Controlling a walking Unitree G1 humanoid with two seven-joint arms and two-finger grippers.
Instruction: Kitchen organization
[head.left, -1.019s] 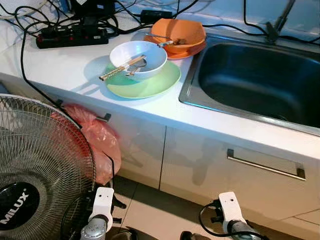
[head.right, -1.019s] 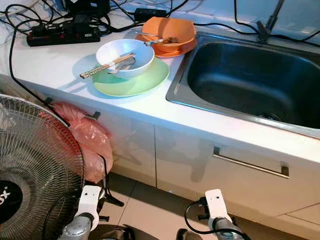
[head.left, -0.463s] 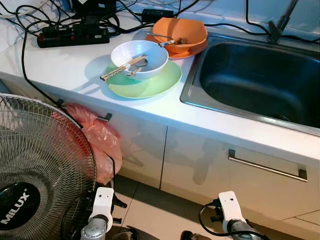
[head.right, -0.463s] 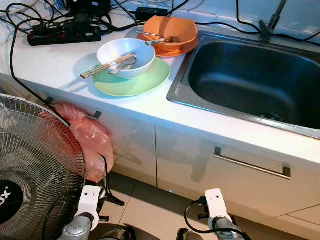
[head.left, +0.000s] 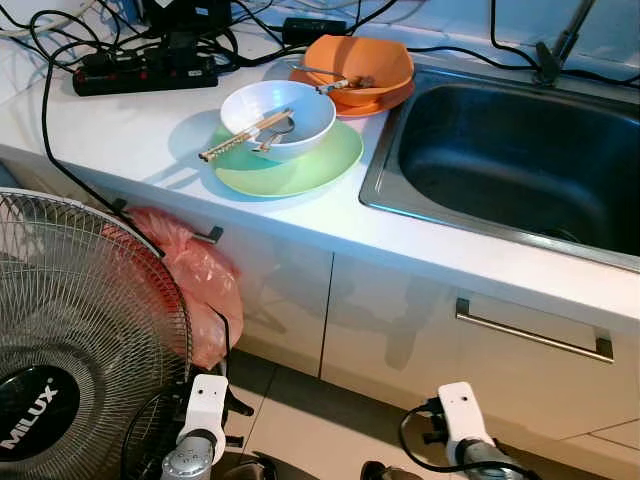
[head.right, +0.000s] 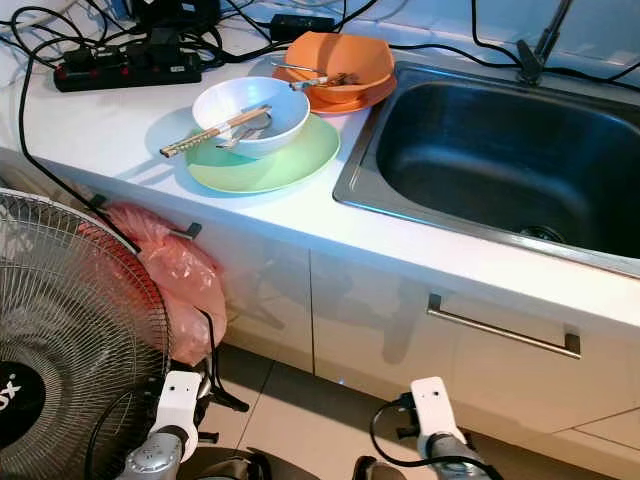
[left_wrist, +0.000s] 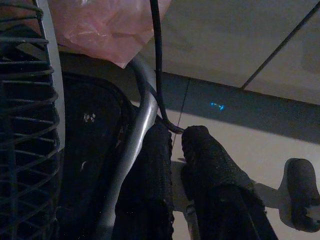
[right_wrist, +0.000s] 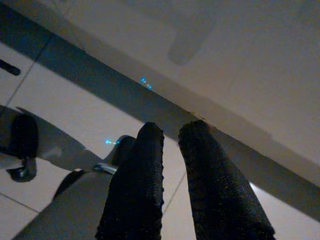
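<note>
Head views: white bowl (head.left: 278, 117) with chopsticks (head.left: 243, 136) sits on green plate (head.left: 290, 165), orange bowl (head.left: 358, 62) behind on its orange plate, all stacked on the counter (head.left: 130, 135) just beside the sink (head.left: 510, 160), probably staged for washing. Both arms hang low by the cabinet.

Left wrist: left gripper (left_wrist: 174, 145) fingers nearly closed, empty, near fan cable (left_wrist: 157, 65).

Right wrist: right gripper (right_wrist: 171, 135) narrow gap, holding nothing, over floor tiles.

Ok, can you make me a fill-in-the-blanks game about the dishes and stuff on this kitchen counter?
1. The white bowl sits on a ____ plate.
2. The chopsticks rest across the ____ bowl.
3. To the right of the orange bowl is a metal ____.
4. A pink plastic bag hangs beside the big ____ on the floor.

Missing words: green; white; sink; fan
</note>
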